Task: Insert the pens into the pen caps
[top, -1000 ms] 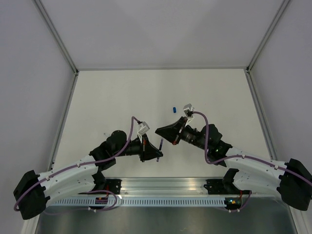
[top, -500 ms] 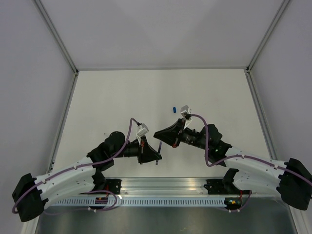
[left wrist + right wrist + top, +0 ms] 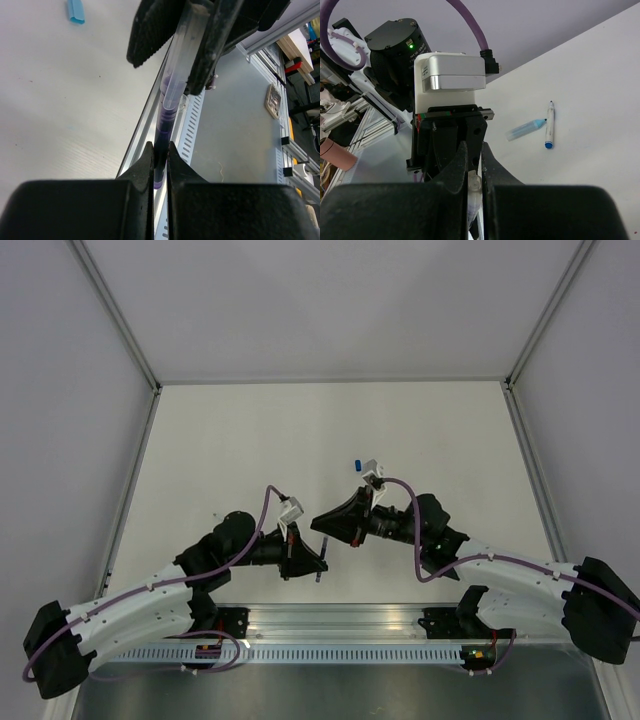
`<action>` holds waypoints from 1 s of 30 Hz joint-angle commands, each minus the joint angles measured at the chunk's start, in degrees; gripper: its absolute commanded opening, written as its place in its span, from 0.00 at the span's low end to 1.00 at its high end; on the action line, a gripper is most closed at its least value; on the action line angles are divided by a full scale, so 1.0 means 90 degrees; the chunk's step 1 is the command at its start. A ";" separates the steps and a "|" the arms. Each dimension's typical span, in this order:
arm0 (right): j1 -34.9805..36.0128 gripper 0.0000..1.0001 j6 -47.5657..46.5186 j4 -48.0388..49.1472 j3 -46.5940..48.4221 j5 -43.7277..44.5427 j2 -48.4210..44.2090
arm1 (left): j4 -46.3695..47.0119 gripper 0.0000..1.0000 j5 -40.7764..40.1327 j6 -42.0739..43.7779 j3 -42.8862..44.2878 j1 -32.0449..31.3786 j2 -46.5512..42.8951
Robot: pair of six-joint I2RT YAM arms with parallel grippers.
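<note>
Press slowly and straight at this step. In the centre of the left wrist view, see the left gripper (image 3: 159, 152) clamped on the lower end of the thin dark purple pen (image 3: 162, 125). At the top of the frame, see the right gripper (image 3: 175, 57) clamped on the clear plastic tube (image 3: 171, 92), probably its cap, with the purple front seemingly already a little inside the tube mouth. Hold both grips firm, bring the two axes into one line, and push only along that line, without side twist, to avoid slipping or bending of the thin pen. Stop at the first firm resistance. Leave for later the white pen with a blue tip (image 3: 549, 125) and the light blue translucent cap (image 3: 526, 129), lying just beside each other on the white table (image 3: 600, 75) at the right of the right wrist view. Leave also the small dark blue cap (image 3: 357, 466), just above the grippers in the top view.
</note>
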 commanded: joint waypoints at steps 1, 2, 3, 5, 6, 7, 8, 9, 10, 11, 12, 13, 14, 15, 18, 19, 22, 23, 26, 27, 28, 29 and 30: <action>0.0699 0.00 0.0218 -0.1846 -0.0600 -0.2490 0.0460 | 0.2611 0.02 -0.1740 -0.0051 0.0827 0.0286 -0.0563; 0.0719 0.00 0.0238 -0.1855 -0.0590 -0.2510 0.0470 | 0.2562 0.02 -0.1769 -0.0051 0.0827 0.0286 -0.0603; 0.0757 0.00 0.0248 -0.1855 -0.0600 -0.2471 0.0470 | 0.2542 0.02 -0.1798 -0.0051 0.0818 0.0286 -0.0623; 0.0923 0.00 0.0248 -0.1932 -0.0629 -0.2354 0.0460 | 0.2406 0.02 -0.1886 -0.0022 0.0847 0.0286 -0.0671; 0.1069 0.00 0.0141 -0.2136 -0.0581 -0.2160 0.0479 | 0.2347 0.02 -0.1886 -0.0021 0.0857 0.0286 -0.0691; 0.1119 0.00 0.0092 -0.2216 -0.0561 -0.2100 0.0499 | 0.2337 0.02 -0.1906 -0.0021 0.0847 0.0286 -0.0730; 0.1167 0.00 0.0082 -0.2245 -0.0551 -0.2052 0.0528 | 0.2347 0.02 -0.1954 -0.0021 0.0847 0.0286 -0.0827; 0.1197 0.00 0.0062 -0.2352 -0.0541 -0.2003 0.0548 | 0.2269 0.02 -0.2013 0.0017 0.0866 0.0286 -0.0886; 0.1255 0.00 0.0023 -0.2450 -0.0522 -0.1780 0.0538 | 0.2182 0.02 -0.2033 0.0037 0.0905 0.0286 -0.0935; 0.1285 0.00 -0.0035 -0.2586 -0.0512 -0.1623 0.0509 | 0.2055 0.02 -0.2091 0.0124 0.0954 0.0286 -0.1042; 0.1295 0.00 -0.0065 -0.2703 -0.0531 -0.1515 0.0480 | 0.1986 0.02 -0.2082 0.0154 0.0983 0.0286 -0.1091; 0.1305 0.00 -0.0084 -0.2724 -0.0619 -0.1398 0.0393 | 0.1782 0.02 -0.2082 0.0174 0.1051 0.0286 -0.1149; 0.1305 0.00 -0.0084 -0.2772 -0.0658 -0.1281 0.0324 | 0.1664 0.02 -0.2091 0.0232 0.1081 0.0286 -0.1208; 0.1295 0.00 -0.0094 -0.2889 -0.0687 -0.1183 0.0246 | 0.1615 0.02 -0.2091 0.0262 0.1081 0.0286 -0.1334; 0.1295 0.00 -0.0104 -0.3094 -0.0717 -0.0831 -0.0028 | 0.1420 0.02 -0.2121 0.0320 0.1042 0.0286 -0.1482; 0.1305 0.00 -0.0104 -0.3115 -0.0698 -0.0753 -0.0154 | 0.1361 0.02 -0.2130 0.0320 0.1033 0.0286 -0.1530; 0.1305 0.00 -0.0026 -0.3037 -0.0649 -0.0548 -0.0243 | 0.1380 0.02 -0.1994 0.0301 0.0945 0.0276 -0.1502; 0.1295 0.00 0.0003 -0.3008 -0.0591 -0.0489 -0.0243 | 0.1419 0.02 -0.1897 0.0253 0.0916 0.0286 -0.1482; 0.1295 0.00 0.0140 -0.2648 -0.0347 -0.0274 -0.0107 | 0.1672 0.02 -0.1662 0.0174 0.0798 0.0286 -0.1346; 0.1305 0.00 0.0179 -0.2578 -0.0133 -0.0187 0.0039 | 0.1731 0.02 -0.1613 0.0174 0.0779 0.0286 -0.1297; 0.1305 0.01 0.0208 -0.2539 0.0004 -0.0108 0.0127 | 0.1770 0.02 -0.1535 0.0135 0.0750 0.0286 -0.1219; 0.1305 0.03 0.0257 -0.2519 0.0151 -0.0040 0.0215 | 0.1800 0.02 -0.1506 0.0116 0.0720 0.0286 -0.1199; 0.1295 0.08 0.0286 -0.2500 0.0423 0.0019 0.0429 | 0.1839 0.02 -0.1467 0.0115 0.0701 0.0286 -0.1199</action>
